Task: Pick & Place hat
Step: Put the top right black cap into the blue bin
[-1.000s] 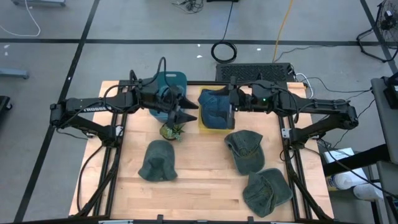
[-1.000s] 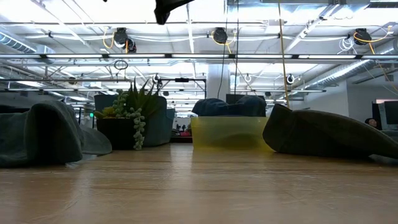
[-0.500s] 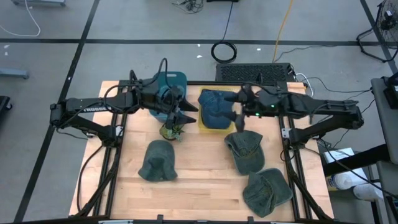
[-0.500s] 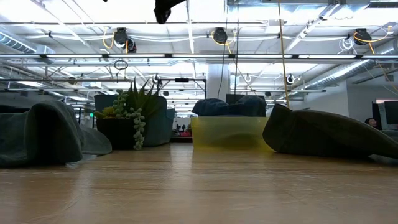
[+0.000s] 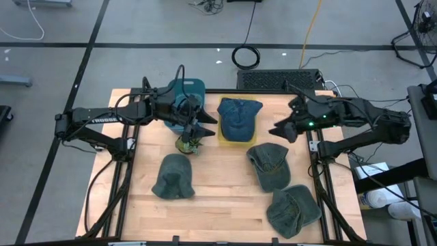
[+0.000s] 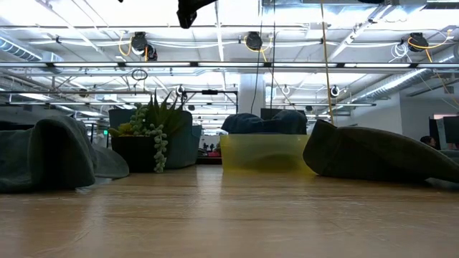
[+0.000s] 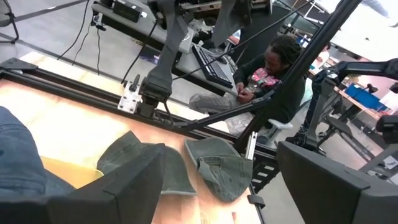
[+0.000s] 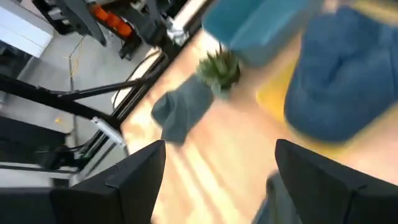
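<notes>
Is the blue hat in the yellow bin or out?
In. The blue hat sits in the yellow bin; the open right gripper is off to its side.

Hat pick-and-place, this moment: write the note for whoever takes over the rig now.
Right gripper: open, empty, beside the yellow bin toward the table's right edge.
Left gripper: open, empty, hovering over the small potted plant.
Done: one blue hat lies in the yellow bin.
Left: three green hats on the table: one in the left half, one just in front of the bin, one at the front right corner.
A teal bin stands behind the plant.
</notes>
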Controlling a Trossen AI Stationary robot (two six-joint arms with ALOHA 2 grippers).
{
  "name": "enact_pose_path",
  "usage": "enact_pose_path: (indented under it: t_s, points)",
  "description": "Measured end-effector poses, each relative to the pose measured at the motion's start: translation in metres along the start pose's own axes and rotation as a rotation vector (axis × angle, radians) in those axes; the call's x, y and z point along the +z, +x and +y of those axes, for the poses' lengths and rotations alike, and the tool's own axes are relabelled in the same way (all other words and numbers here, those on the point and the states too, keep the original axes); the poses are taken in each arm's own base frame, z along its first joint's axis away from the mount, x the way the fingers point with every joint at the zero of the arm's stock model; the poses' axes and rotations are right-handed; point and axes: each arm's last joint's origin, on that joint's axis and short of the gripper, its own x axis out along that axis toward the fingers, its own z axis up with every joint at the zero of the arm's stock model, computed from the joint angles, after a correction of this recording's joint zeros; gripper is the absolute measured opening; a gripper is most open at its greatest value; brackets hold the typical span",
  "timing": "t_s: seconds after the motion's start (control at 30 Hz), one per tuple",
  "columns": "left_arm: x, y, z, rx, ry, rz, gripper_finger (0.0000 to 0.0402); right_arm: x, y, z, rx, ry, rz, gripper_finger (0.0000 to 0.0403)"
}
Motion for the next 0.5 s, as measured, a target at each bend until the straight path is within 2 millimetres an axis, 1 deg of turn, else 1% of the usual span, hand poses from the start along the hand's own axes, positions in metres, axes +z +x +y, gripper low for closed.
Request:
enact_pose_path:
  t_s: [0.17,0.4,0.5]
  points:
    - [0.0,0.0,0.0,0.001,-0.003,0.001,0.031,-0.01,-0.015,-0.011,-0.032,0.163,0.1,0.0293]
    - [0.0,0.0,0.0,0.002,-0.009,0.004,0.0326,-0.025,-0.029,-0.022,-0.059,0.297,0.297,0.0293]
    - [-0.001,0.0,0.0,0.004,-0.012,0.008,0.0332,-0.03,-0.034,-0.027,-0.089,0.329,0.362,0.0293]
